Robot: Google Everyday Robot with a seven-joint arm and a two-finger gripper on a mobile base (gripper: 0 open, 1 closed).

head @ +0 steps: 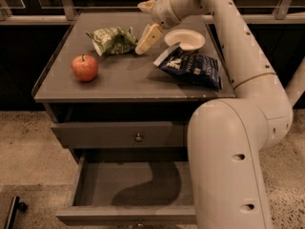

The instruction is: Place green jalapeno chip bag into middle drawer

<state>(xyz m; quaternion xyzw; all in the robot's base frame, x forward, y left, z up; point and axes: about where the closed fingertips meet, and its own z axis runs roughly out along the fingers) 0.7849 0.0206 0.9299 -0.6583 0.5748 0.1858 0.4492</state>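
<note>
The green jalapeno chip bag [112, 39] lies crumpled at the back left of the cabinet top [124, 80]. My gripper [139, 28] is just to the right of the bag, above the top, open and empty, with one cream finger [148, 36] pointing down toward the bag's right edge. The middle drawer [95, 185] is pulled out below, its bare grey floor partly in the arm's shadow.
A red apple [85, 67] sits at the front left of the top. A dark blue chip bag [190, 67] lies at the right, with a white bowl [185, 38] behind it. A closed drawer front with a brass knob [138, 137] is above the open drawer. My arm fills the right side.
</note>
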